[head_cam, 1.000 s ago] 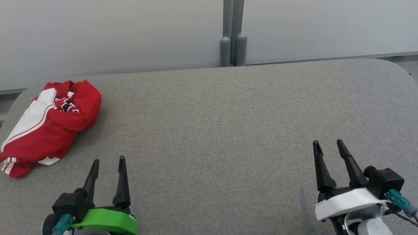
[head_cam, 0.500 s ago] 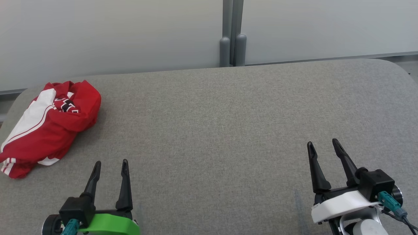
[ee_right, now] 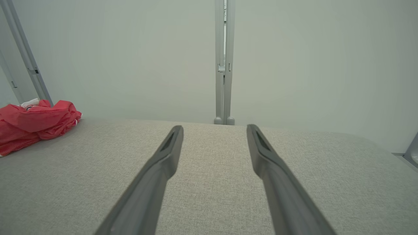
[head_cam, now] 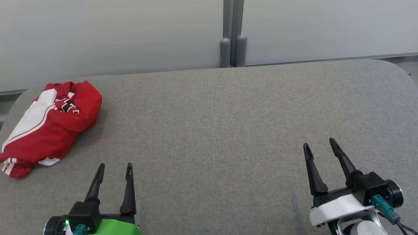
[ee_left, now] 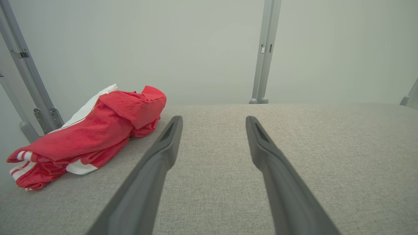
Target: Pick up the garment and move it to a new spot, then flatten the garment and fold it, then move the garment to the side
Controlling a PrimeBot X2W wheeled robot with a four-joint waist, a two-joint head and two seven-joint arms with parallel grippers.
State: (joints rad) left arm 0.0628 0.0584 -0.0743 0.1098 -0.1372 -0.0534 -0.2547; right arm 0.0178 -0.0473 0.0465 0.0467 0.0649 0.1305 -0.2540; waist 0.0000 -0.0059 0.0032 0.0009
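Observation:
The garment (head_cam: 49,127) is a crumpled red top with white panels and stripes, lying in a heap at the table's far left edge. From the left wrist it lies ahead and to the left as a red heap (ee_left: 88,140); from the right wrist the garment (ee_right: 34,122) sits far off to the left. My left gripper (head_cam: 115,168) stands open at the lower left, a short way to the right of the heap and nearer me, with nothing between its fingers. Open and empty too, my right gripper (head_cam: 319,144) hovers at the lower right.
The grey fabric table (head_cam: 228,124) spreads across the view, with rounded corners at the far left and far right. Behind it stands a pale wall with a grey upright post (head_cam: 232,36) at the middle.
Both grippers have drawn back a little towards me, the left one shifting slightly right and the right one slightly left. The garment has not moved.

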